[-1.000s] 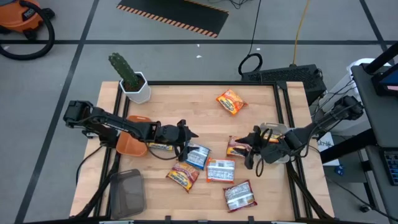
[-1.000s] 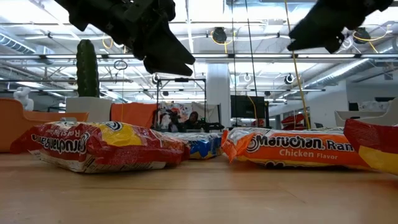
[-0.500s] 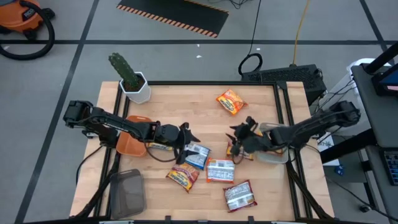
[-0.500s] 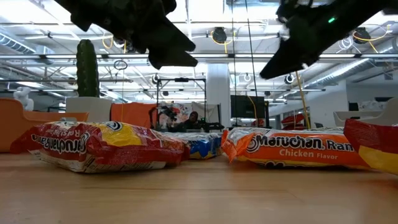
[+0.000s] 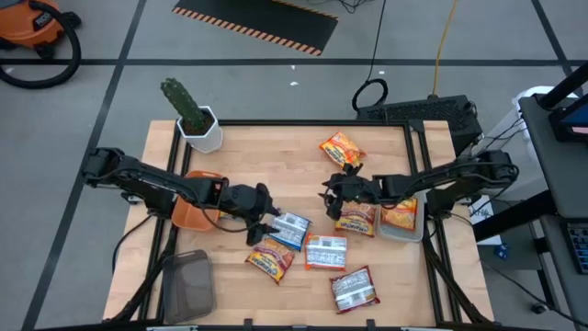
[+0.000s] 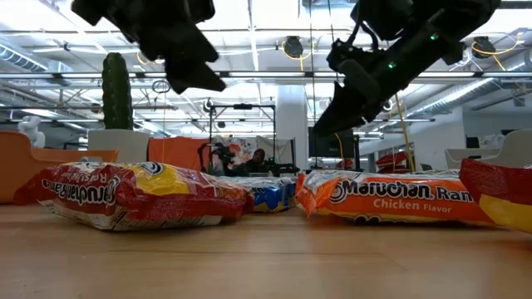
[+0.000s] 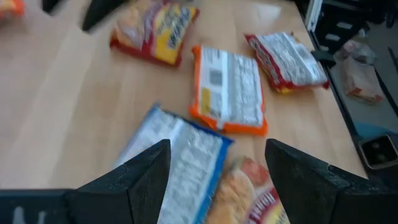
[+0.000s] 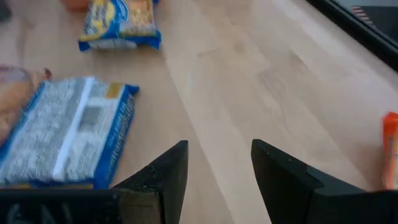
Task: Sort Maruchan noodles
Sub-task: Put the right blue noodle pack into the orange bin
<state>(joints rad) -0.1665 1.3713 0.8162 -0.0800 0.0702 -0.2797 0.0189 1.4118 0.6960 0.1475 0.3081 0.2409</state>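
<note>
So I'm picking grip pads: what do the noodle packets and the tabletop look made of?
The blue-white packet looks like thin glossy plastic film, judging by its crinkles and sheen; the orange chicken packet shows the same shiny wrinkled wrap. The tabletop looks like pale wood with a smooth satin finish, grain lines showing, though it could be laminate.

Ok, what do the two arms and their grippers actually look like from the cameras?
Both arms are dark, near-black, jointed links with cabling along them. The left gripper and right gripper each end in two matte black, wedge-shaped fingers. Small green indicator lights glow on the right arm in the low view. No markings are legible.
</note>
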